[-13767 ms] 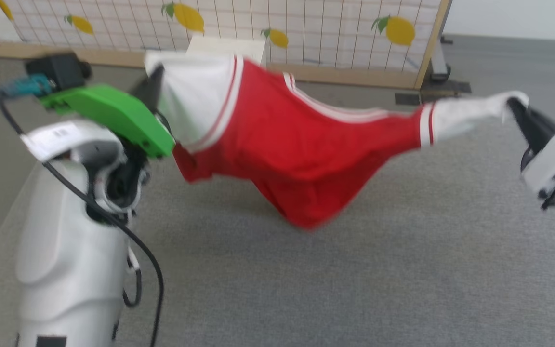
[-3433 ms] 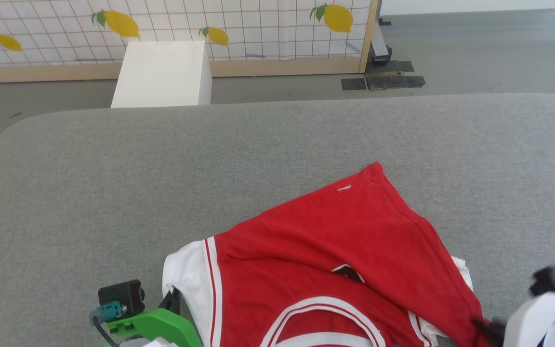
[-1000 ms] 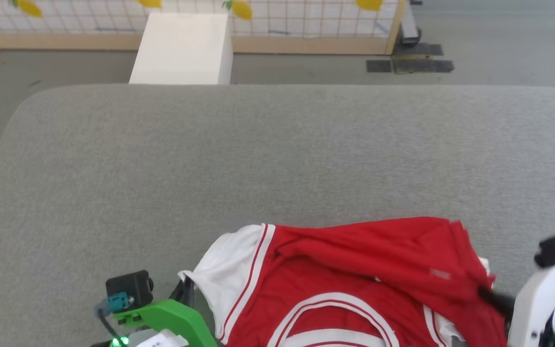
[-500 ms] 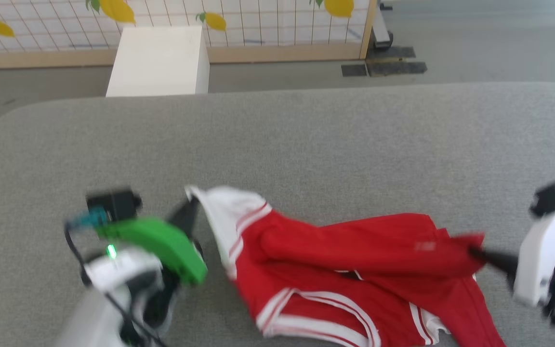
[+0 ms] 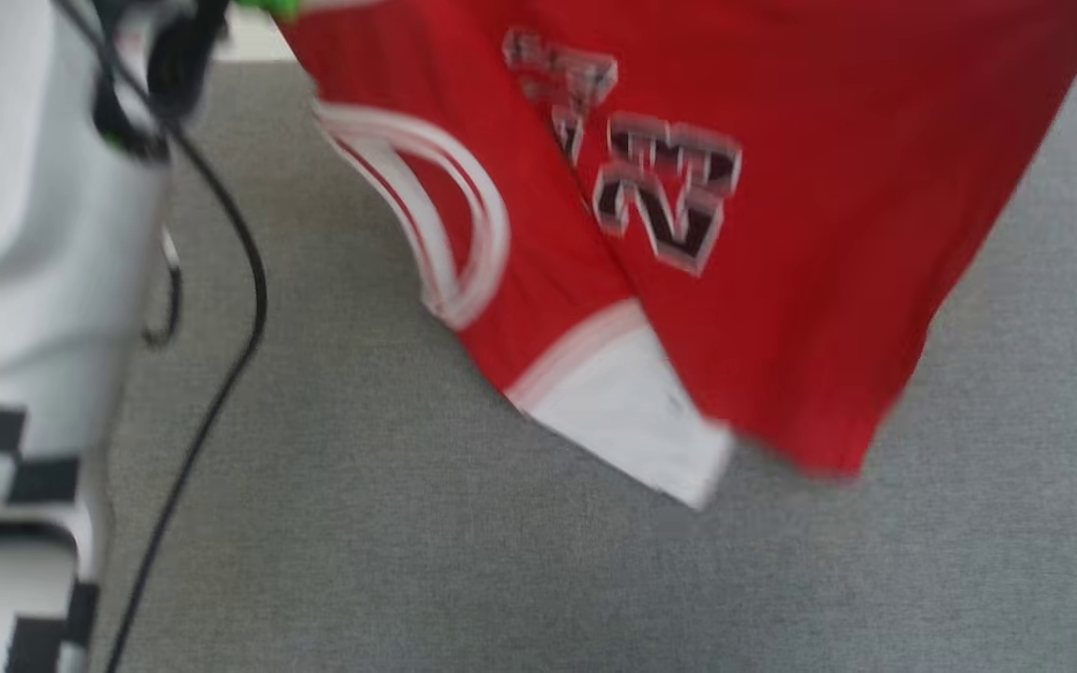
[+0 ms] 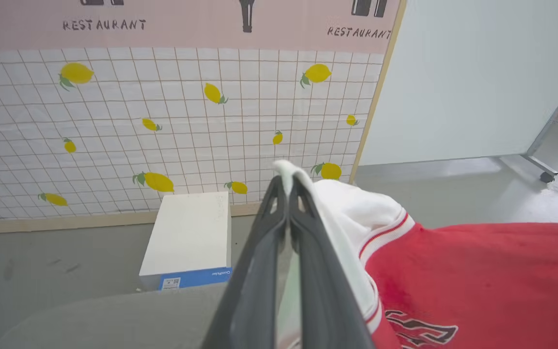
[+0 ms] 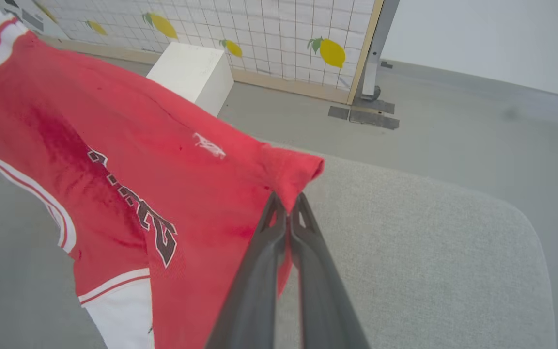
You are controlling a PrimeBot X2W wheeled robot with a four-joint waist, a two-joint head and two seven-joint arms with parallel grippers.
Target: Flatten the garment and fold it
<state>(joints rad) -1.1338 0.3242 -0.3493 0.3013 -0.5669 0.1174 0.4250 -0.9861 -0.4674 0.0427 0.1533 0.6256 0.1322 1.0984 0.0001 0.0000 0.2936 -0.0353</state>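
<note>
Moved: garment (image 5: 782,280) now lifted off the grey bench (image 5: 408,561), hanging between my arms.
Left fingers (image 6: 255,266): clenched on white sleeve.
Right fingers (image 7: 259,271): clenched on red corner.
Handling: soft, limp; I'd grip corners.

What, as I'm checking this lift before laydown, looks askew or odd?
The garment hangs lopsided. The left gripper pinches a white sleeve, the right gripper a red corner, so it is held on a diagonal: the other sleeve dangles at the bottom and the number print sits tilted.
</note>
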